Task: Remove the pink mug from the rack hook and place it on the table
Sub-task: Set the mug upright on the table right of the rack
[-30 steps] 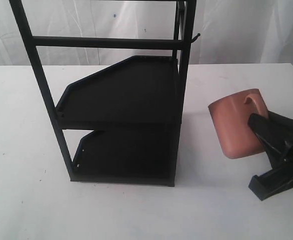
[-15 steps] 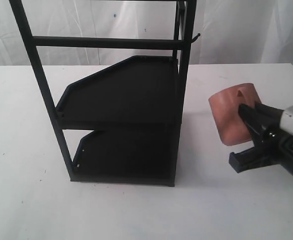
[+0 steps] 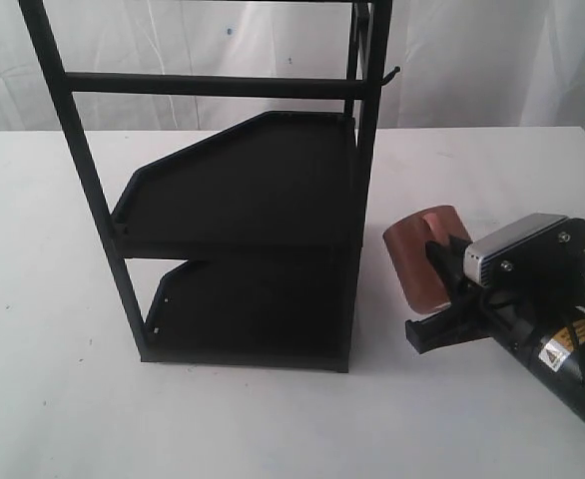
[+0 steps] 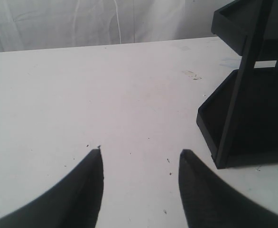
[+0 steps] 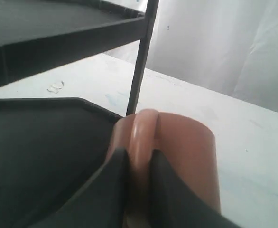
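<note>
beside rack [image 3: 243,185], right gripper [image 5: 139,159] pinching pink mug [image 3: 412,261]

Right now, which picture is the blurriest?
Right wrist view: blurriest, the mug and right fingers sit too close and look soft. Left wrist view: left fingers are dark blurs. Exterior view: sharpest, rack edges clear.

The pink mug [image 3: 409,261] has a smooth, matt finish. The rack [image 3: 238,185] is black metal, matt-coated. The table [image 3: 53,399] is smooth, white, finely speckled.
</note>
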`<state>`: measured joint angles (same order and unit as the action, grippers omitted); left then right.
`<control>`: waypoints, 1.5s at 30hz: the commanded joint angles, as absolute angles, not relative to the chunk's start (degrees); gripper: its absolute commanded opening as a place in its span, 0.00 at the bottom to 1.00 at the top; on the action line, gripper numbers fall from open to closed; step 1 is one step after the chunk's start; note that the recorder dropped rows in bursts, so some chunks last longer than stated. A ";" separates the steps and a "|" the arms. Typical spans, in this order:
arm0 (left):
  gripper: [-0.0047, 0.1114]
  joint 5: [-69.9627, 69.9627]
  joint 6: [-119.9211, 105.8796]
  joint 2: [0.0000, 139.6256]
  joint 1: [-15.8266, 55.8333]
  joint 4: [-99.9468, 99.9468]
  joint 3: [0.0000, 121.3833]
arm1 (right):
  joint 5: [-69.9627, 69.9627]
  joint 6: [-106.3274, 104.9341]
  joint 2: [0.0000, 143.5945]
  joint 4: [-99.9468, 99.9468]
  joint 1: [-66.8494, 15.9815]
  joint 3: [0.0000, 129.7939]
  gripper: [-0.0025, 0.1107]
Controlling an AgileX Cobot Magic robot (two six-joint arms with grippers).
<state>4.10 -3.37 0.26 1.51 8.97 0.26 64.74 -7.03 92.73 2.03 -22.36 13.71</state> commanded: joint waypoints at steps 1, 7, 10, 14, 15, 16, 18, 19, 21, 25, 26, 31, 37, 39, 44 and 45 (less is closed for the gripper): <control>0.50 4.36 -3.38 0.00 1.40 9.50 0.00 | 69.96 -7.50 95.47 0.93 -22.24 13.95 0.02; 0.50 4.36 -3.38 0.00 1.40 9.50 0.00 | 69.96 -7.38 101.28 0.48 -22.24 13.82 0.02; 0.50 4.36 -3.38 0.00 1.40 9.50 0.00 | 69.96 -7.38 101.94 0.00 -22.24 11.85 0.02; 0.50 4.36 -3.38 0.00 1.40 9.50 0.00 | 69.96 1.22 101.25 1.00 -22.24 10.02 0.02; 0.50 4.36 -3.38 0.00 1.40 9.50 0.00 | 69.96 3.65 100.29 1.00 -22.24 9.48 0.02; 0.50 4.36 -3.38 0.00 1.40 9.50 0.00 | 69.96 4.54 98.83 1.00 -22.24 9.07 0.02; 0.50 4.36 -3.38 0.00 1.40 9.50 0.00 | 66.36 4.62 96.65 1.00 -22.24 8.57 0.02; 0.50 4.36 -3.38 0.00 1.40 9.50 0.00 | 65.05 4.62 96.16 1.00 -22.24 8.09 0.02; 0.50 4.36 -3.38 0.00 1.40 9.50 0.00 | 64.80 4.62 95.92 1.91 -22.24 7.40 0.02; 0.50 4.36 -3.38 0.00 1.40 9.50 0.00 | 65.92 3.02 96.06 2.73 -22.24 6.05 0.02; 0.50 4.36 -3.38 0.00 1.40 9.50 0.00 | 67.83 0.83 96.06 2.54 -22.24 5.59 0.02; 0.50 4.36 -3.38 0.00 1.40 9.50 0.00 | 69.96 -4.68 95.73 2.06 -22.24 7.47 0.02; 0.50 4.36 -3.38 0.00 1.40 9.50 0.00 | 69.96 -9.54 100.30 1.04 -22.24 16.34 0.02; 0.50 4.36 -3.38 0.00 1.40 9.50 0.00 | 69.96 -11.24 103.20 0.00 -22.24 18.96 0.02; 0.50 4.36 -3.38 0.00 1.40 9.50 0.00 | 69.96 -10.99 110.99 -0.60 -22.24 20.17 0.02; 0.50 4.36 -3.38 0.00 1.40 9.50 0.00 | 69.96 -9.94 112.31 -0.60 -22.24 19.90 0.02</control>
<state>4.10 -3.48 0.26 1.51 8.97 0.26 71.77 -10.84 108.56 0.00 -22.36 20.24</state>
